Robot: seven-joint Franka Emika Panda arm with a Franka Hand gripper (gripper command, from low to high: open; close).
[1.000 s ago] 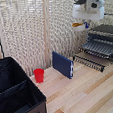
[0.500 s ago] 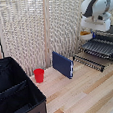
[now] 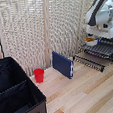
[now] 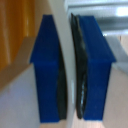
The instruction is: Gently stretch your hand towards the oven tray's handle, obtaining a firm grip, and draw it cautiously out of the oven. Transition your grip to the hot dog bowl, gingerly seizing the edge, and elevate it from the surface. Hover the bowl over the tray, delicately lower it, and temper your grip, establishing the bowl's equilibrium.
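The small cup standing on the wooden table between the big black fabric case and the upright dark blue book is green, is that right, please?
Not quite: the small cup is red, not green, as the exterior view shows. It does stand on the wooden table, between the big black fabric case and the upright dark blue book.

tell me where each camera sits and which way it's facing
Exterior view: off the arm, looking across the wooden table at the slatted screen; it shows the white arm over the oven tray, plus the red cup, blue book and black case.
Wrist view: on the wrist, looking along the gripper; its blue fingers are closed on a thin white edge.
Shared: only the gripper region, small and unclear in the exterior view.
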